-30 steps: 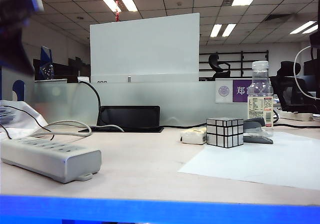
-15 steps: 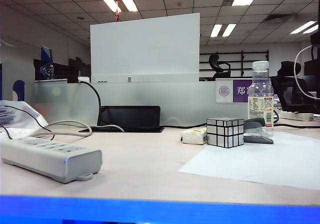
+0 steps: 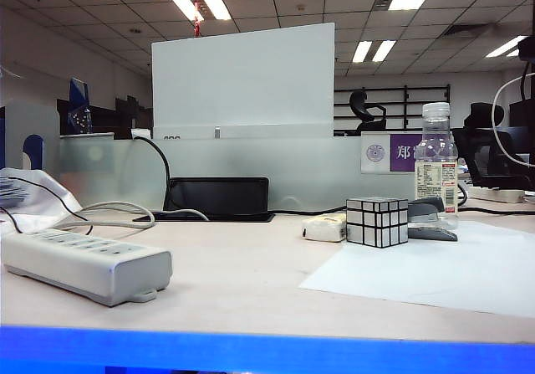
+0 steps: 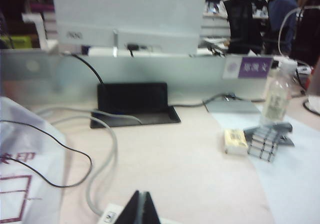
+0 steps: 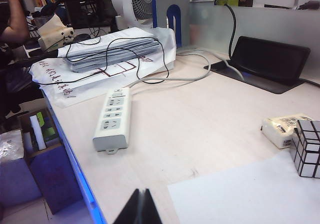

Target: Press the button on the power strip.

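The power strip (image 3: 84, 265) is a long off-white bar lying at the left front of the table, with its grey cable (image 3: 117, 211) looping behind it. In the right wrist view the power strip (image 5: 114, 118) shows its row of sockets and a small button (image 5: 118, 90) at the cable end. My left gripper (image 4: 142, 195) is shut and empty, and is held high and back from the strip. My right gripper (image 5: 141, 191) is shut and empty, near the table's front edge and well apart from the strip. Neither gripper shows in the exterior view.
A mirror cube (image 3: 376, 221), a small white packet (image 3: 324, 227), a water bottle (image 3: 435, 165) and a stapler (image 3: 428, 219) stand at the right by a white paper sheet (image 3: 443, 265). A black tray (image 3: 217, 198) sits at the back. A plastic bag of papers (image 5: 100, 53) lies beyond the strip.
A dark blurred arm at the top left of the exterior view one second ago has gone out of that view. The things on the table have not moved.
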